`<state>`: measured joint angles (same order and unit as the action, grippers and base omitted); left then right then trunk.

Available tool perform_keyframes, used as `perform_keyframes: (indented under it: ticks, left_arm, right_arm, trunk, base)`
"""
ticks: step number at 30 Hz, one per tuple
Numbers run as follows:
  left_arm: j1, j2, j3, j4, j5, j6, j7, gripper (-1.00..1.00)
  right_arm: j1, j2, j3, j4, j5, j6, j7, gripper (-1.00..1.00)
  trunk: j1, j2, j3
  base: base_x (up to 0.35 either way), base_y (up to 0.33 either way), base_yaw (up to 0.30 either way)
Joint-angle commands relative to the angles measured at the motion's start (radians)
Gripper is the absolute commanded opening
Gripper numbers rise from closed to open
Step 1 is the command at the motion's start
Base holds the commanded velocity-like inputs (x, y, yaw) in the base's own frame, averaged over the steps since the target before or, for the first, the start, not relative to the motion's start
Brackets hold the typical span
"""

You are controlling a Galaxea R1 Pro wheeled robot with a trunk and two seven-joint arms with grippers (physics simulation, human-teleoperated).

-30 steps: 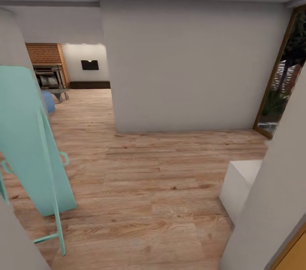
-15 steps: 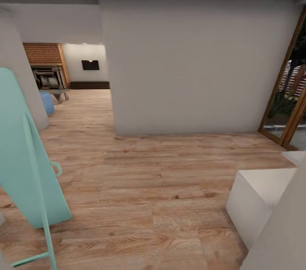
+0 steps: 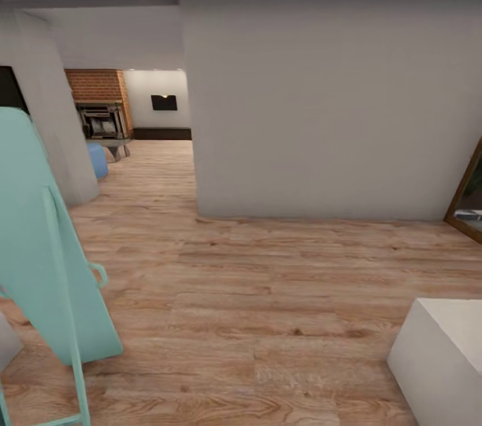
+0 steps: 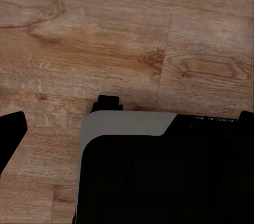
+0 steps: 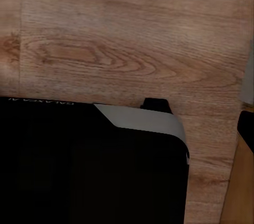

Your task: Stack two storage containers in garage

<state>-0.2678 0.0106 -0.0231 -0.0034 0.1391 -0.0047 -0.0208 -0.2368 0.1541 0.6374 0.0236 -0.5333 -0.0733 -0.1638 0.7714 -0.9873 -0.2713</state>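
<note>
Black robot body with a grey rounded edge band and small white lettering.

We have open wood floor ahead. A mint rack blocks the near left, a white block the near right, a wall ahead; a far-left gap opens beside it.

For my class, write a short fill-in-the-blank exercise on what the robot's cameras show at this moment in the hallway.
1. The floor is made of light ____ planks.
2. The folded ironing board leaning at the head view's left is coloured ____.
3. Through the opening beyond the wall, the fireplace is set in a surround of red ____.
4. The low box at the head view's lower right is coloured ____.

Missing words: wood; turquoise; brick; white
</note>
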Motion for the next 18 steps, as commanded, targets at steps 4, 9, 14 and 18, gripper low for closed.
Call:
perform_keyframes:
  ticks: [4, 9, 14, 18]
  left_arm:
    - [-0.001, 0.0, -0.003, 0.0, 0.01, -0.001, -0.002, 1.0]
    - [-0.001, 0.0, -0.003, 0.0, 0.01, -0.001, -0.002, 1.0]
    - [-0.001, 0.0, -0.003, 0.0, 0.01, -0.001, -0.002, 1.0]
    - [-0.001, 0.0, -0.003, 0.0, 0.01, -0.001, -0.002, 1.0]
  right_arm:
    - [-0.001, 0.001, 0.008, 0.002, -0.009, -0.005, -0.001, 1.0]
    - [-0.001, 0.001, 0.008, 0.002, -0.009, -0.005, -0.002, 1.0]
    - [-0.001, 0.001, 0.008, 0.002, -0.008, -0.005, -0.001, 1.0]
    - [-0.001, 0.001, 0.008, 0.002, -0.008, -0.005, -0.001, 1.0]
  trunk:
    - [0.001, -0.001, -0.001]
    - [0.001, -0.001, -0.001]
    - [0.001, -0.001, -0.001]
    - [0.001, -0.001, -0.001]
  base:
    - [0.322, 0.0, 0.022]
    - [0.322, 0.0, 0.003]
    - [0.322, 0.0, 0.0]
    - [0.322, 0.0, 0.0]
